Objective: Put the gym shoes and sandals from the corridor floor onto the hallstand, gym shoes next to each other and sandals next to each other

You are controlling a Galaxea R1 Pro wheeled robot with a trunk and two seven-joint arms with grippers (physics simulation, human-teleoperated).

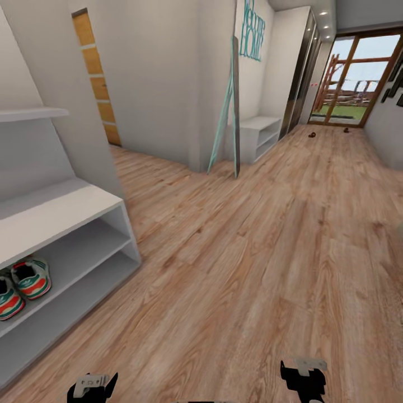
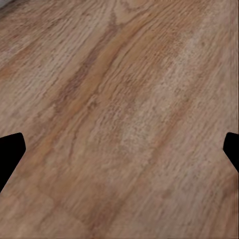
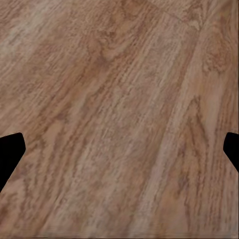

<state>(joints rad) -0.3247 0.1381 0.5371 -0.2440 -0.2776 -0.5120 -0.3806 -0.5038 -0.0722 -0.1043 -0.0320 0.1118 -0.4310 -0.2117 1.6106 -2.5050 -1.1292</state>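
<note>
Gym shoes racked, sandals far down the corridor, both arms empty

The two gym shoes (image 1: 22, 282) sit side by side in the upper low compartment of the hallstand (image 1: 61, 210), so that half of the task looks done. Two small dark shapes, judged to be the two sandals (image 1: 312, 135), lie well apart from each other on the corridor floor (image 1: 240, 252) near the glazed door (image 1: 358, 78). The left gripper (image 1: 92, 386) and right gripper (image 1: 303, 375) hang low, and both wrist views show the fingers (image 2: 11, 154) spread wide over bare planks, holding nothing. The risks are probably these: the long drive could clip the leaning mirror (image 1: 232, 106) or the white bench (image 1: 260, 134). A flat sandal could also slip from a shallow pinch. Mistaking that bench for the hallstand would leave the sandals misplaced.
</note>
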